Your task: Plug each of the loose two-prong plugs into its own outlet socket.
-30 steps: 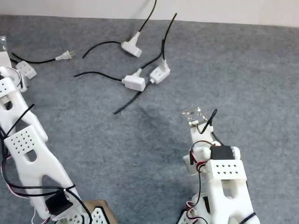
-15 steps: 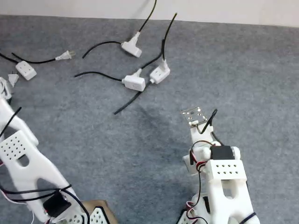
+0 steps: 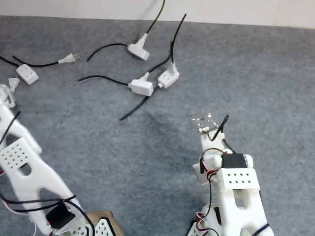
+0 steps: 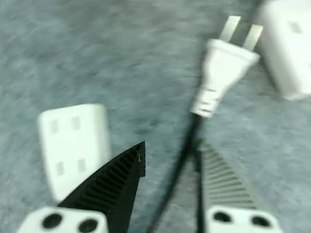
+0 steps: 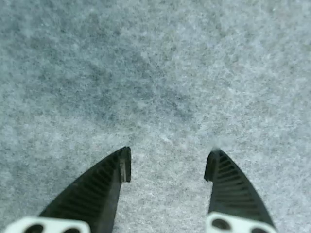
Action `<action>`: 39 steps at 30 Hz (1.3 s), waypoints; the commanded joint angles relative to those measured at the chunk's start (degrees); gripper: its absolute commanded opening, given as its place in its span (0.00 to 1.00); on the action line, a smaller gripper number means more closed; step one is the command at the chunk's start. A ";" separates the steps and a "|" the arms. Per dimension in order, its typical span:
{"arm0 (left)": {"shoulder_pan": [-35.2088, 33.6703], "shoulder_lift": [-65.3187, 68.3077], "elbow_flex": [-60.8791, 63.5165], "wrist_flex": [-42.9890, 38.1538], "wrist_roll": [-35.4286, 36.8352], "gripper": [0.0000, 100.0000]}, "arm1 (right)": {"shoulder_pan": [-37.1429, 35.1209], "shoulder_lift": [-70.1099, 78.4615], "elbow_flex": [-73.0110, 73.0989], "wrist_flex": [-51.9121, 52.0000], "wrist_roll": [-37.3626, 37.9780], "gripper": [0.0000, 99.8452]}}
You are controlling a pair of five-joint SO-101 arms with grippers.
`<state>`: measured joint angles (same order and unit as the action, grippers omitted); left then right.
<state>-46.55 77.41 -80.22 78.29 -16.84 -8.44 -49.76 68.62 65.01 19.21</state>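
Note:
My left gripper (image 4: 170, 160) is open low over the carpet, and the black cord (image 4: 181, 162) of a white two-prong plug (image 4: 221, 68) runs between its fingers. The prongs point away from the gripper. One white outlet socket (image 4: 73, 145) lies beside one finger, and a second one (image 4: 289, 48) lies just past the plug. In the high view that arm's gripper (image 3: 6, 93) is at the far left edge, next to the plug (image 3: 12, 83) and a socket (image 3: 27, 73). Another loose plug (image 3: 69, 59) lies farther back. My right gripper (image 5: 167, 165) is open over bare carpet.
Three more white socket blocks on black cords lie at the back middle: one (image 3: 139, 50) farthest back, two (image 3: 141, 87) (image 3: 168, 77) close together. The right arm (image 3: 236, 182) stands at the front right. Grey carpet (image 3: 98, 147) lies open between the arms.
The left arm drew back toward the near left edge, uncovering the socket at the far left; the plug now shows beside its gripper. The right arm has kept still.

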 commanded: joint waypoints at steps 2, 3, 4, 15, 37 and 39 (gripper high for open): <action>2.33 0.66 0.57 8.18 -5.80 0.05 | -0.48 -0.48 -0.48 0.48 0.62 0.25; 3.03 0.66 0.57 10.20 -6.59 0.05 | -0.48 -0.48 -0.48 0.48 0.62 0.25; 3.65 0.66 0.57 12.13 -7.12 0.05 | -0.48 -0.48 -0.48 0.57 0.62 0.25; 3.82 0.40 0.13 21.01 -8.62 0.01 | -0.48 -0.48 -0.48 0.57 0.62 0.25; 45.05 -48.22 39.78 23.12 -12.22 0.00 | -0.22 -0.40 -2.07 5.41 6.24 0.25; 48.84 -53.93 45.49 23.03 -12.22 0.00 | 0.13 -0.40 -2.07 5.49 6.24 0.25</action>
<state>-3.56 34.51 -41.19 100.00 -28.62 -8.44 -49.76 68.62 69.76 24.84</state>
